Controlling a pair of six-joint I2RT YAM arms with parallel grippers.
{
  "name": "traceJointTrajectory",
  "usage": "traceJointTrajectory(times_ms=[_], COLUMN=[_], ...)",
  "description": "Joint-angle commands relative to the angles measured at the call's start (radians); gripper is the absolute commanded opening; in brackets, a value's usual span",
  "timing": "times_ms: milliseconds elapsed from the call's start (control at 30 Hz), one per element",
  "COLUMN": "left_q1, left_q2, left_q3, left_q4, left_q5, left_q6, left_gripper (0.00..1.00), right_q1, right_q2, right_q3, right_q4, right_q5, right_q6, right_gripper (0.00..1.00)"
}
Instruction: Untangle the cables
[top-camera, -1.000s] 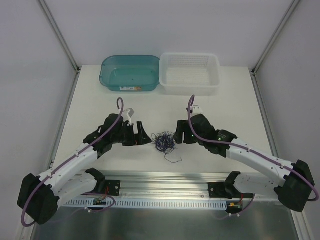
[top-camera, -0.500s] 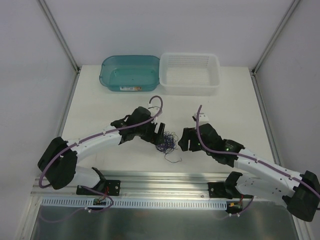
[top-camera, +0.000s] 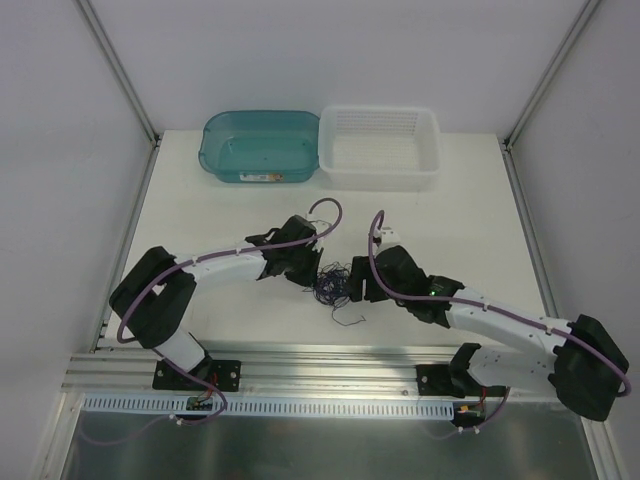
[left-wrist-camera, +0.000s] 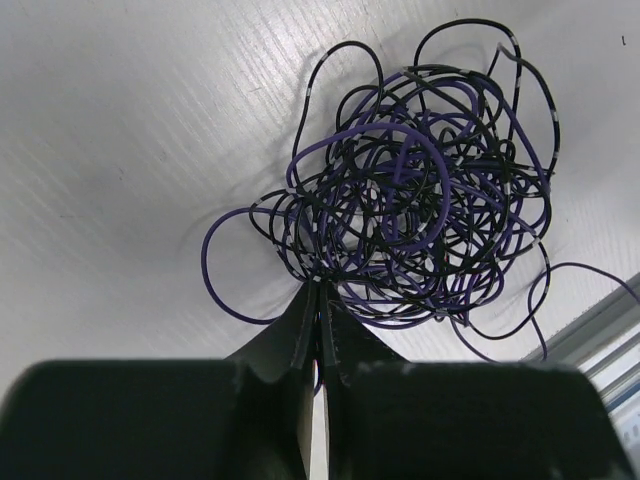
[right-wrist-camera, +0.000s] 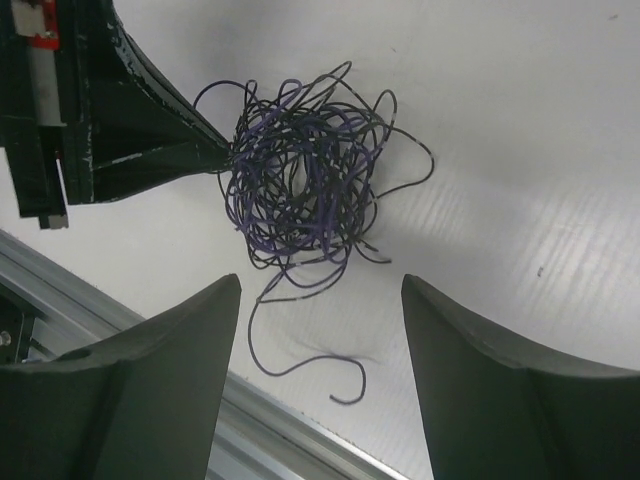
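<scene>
Though pinched, cables (left-wrist-camera: 405, 190): seemingly one purple-black knot.

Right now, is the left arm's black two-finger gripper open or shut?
Shut: the left gripper pinches the edge of the tangled black-and-purple cables, tips together.

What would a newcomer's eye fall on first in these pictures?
A dark ball of tangled cables lies centrally on the table. The left gripper is shut on its edge; the right gripper hangs open beside it. A teal tub and white basket stand at the far edge.
</scene>
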Motion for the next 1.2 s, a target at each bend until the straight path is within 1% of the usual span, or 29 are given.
traceJointTrajectory(times_ms=[0, 33, 100, 200, 300, 333, 367, 400, 433, 467, 533, 567, 633, 700, 733, 833, 867, 1000, 1100, 1167], left_q1=[-0.010, -0.010, -0.010, -0.010, -0.010, -0.010, -0.010, -0.010, -0.008, -0.008, -0.008, -0.008, -0.007, -0.005, -0.005, -0.005, -0.005, -0.005, 0.001, 0.016], left_q2=[-0.018, -0.041, -0.067, -0.141, -0.205, -0.221, -0.253, -0.268, -0.282, -0.297, -0.345, -0.362, -0.412, -0.472, -0.495, -0.583, -0.601, -0.673, -0.684, -0.673], left_q3=[0.032, 0.026, 0.013, -0.019, -0.043, -0.053, -0.069, -0.077, -0.085, -0.094, -0.119, -0.125, -0.136, -0.145, -0.149, -0.174, -0.180, -0.237, -0.302, -0.341], left_q4=[0.016, 0.016, 0.016, 0.017, 0.016, 0.016, 0.016, 0.017, 0.014, 0.012, 0.005, -0.003, -0.032, -0.056, -0.060, -0.061, -0.061, -0.061, -0.067, -0.081], left_q5=[0.021, 0.019, 0.021, 0.017, -0.007, -0.021, -0.048, -0.062, -0.071, -0.087, -0.139, -0.145, -0.215, -0.254, -0.284, -0.308, -0.312, -0.335, -0.367, -0.383], left_q6=[-0.016, -0.024, -0.033, -0.059, -0.089, -0.102, -0.125, -0.134, -0.143, -0.152, -0.192, -0.205, -0.249, -0.287, -0.300, -0.335, -0.340, -0.364, -0.407, -0.464], left_gripper=[0.00, 0.00, 0.00, 0.00, 0.00, 0.00, 0.00, 0.00, 0.00, 0.00, 0.00, 0.00, 0.00, 0.00, 0.00, 0.00, 0.00, 0.00, 0.00, 0.00], right_q1=[0.005, 0.005, 0.005, 0.005, 0.005, 0.005, 0.005, 0.005, 0.005, 0.004, 0.004, 0.005, 0.005, 0.005, 0.004, 0.005, 0.005, 0.005, -0.001, -0.010], right_q2=[0.082, 0.132, 0.182, 0.263, 0.295, 0.288, 0.260, 0.236, 0.211, 0.153, 0.089, 0.047, -0.062, -0.158, -0.183, -0.241, -0.252, -0.281, -0.242, -0.185], right_q3=[-0.007, -0.005, 0.009, 0.016, 0.019, 0.016, 0.010, 0.009, 0.010, 0.015, 0.027, 0.032, 0.059, 0.085, 0.108, 0.148, 0.162, 0.128, 0.113, 0.101], right_q4=[0.173, 0.187, 0.214, 0.257, 0.250, 0.242, 0.219, 0.202, 0.181, 0.120, 0.023, -0.009, -0.104, -0.166, -0.210, -0.273, -0.305, -0.315, -0.387, -0.404], right_q5=[-0.048, -0.049, -0.049, -0.065, -0.039, -0.020, 0.010, 0.011, 0.046, 0.064, 0.119, 0.141, 0.208, 0.259, 0.296, 0.337, 0.348, 0.380, 0.458, 0.449], right_q6=[0.051, 0.065, 0.086, 0.114, 0.131, 0.134, 0.132, 0.132, 0.123, 0.114, 0.091, 0.080, 0.060, 0.028, 0.013, -0.016, -0.016, -0.007, 0.060, 0.096], right_gripper=[0.69, 0.69, 0.68, 0.62, 0.36, 0.22, 0.11, 0.11, 0.03, 0.01, 0.01, 0.01, 0.01, 0.01, 0.01, 0.01, 0.01, 0.01, 0.01, 0.01])
